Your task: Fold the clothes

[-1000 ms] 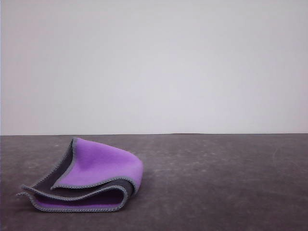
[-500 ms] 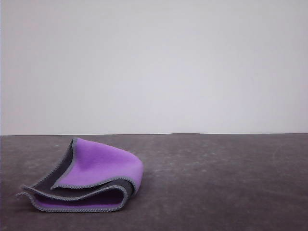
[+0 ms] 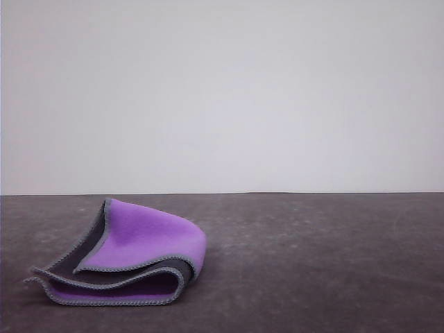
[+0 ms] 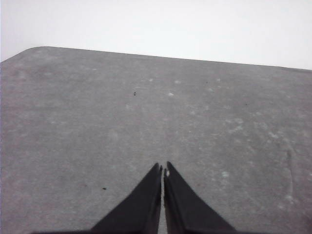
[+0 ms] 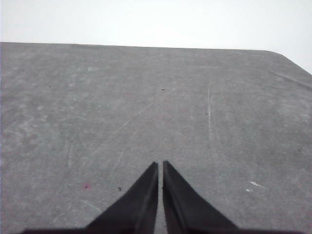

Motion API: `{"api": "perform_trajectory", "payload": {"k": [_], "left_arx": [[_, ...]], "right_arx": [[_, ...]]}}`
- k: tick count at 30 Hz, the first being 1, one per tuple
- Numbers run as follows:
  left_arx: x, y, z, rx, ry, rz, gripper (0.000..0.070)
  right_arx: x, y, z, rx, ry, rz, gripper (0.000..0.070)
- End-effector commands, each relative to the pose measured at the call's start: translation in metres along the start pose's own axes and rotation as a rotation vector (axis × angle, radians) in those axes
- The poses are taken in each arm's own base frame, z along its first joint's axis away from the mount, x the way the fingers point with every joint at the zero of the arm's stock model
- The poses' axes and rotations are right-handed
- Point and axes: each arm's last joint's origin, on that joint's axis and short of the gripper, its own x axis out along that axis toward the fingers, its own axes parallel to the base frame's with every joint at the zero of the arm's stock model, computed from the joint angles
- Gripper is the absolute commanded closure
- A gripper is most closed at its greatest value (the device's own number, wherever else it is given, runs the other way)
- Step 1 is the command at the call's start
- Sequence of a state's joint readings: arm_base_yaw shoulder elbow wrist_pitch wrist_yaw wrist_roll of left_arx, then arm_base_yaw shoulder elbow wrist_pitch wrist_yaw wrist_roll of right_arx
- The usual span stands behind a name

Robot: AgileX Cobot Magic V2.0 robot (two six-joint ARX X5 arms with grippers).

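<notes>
The clothes [image 3: 135, 253] are one small fleece cloth lying folded over on the dark grey table [image 3: 312, 263] at the front left in the front view. Its purple side faces up, a dark grey layer shows between the folds, and grey stitching runs along the edges. In the left wrist view my left gripper [image 4: 163, 168] is shut, its black fingers meeting over bare tabletop with nothing between them. My right gripper [image 5: 160, 165] in the right wrist view is likewise shut over bare table and holds nothing.
A plain white wall [image 3: 222, 97] rises behind the table's far edge. A rounded table corner [image 4: 34, 49] appears in the left wrist view, and another rounded corner [image 5: 285, 56] in the right wrist view. The surface is scuffed and speckled.
</notes>
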State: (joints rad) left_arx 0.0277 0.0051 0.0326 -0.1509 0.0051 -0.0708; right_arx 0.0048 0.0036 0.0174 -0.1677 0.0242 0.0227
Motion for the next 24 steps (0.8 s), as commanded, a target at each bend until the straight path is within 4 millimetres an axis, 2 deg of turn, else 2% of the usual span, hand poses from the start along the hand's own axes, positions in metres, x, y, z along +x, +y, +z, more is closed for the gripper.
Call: {"api": "perform_trajectory", "payload": {"k": [1,24], "left_arx": [[0.0018,0.0002,-0.0056,0.006,0.009,-0.003,0.0700],[0.0018,0.0002,-0.0056,0.006,0.009,-0.003,0.0700]], "right_arx": [[0.0005,-0.0002,-0.0008,0.000,-0.005,-0.003,0.0685],[0.0005,-0.0002,-0.0008,0.000,-0.005,-0.003,0.0685]]}}
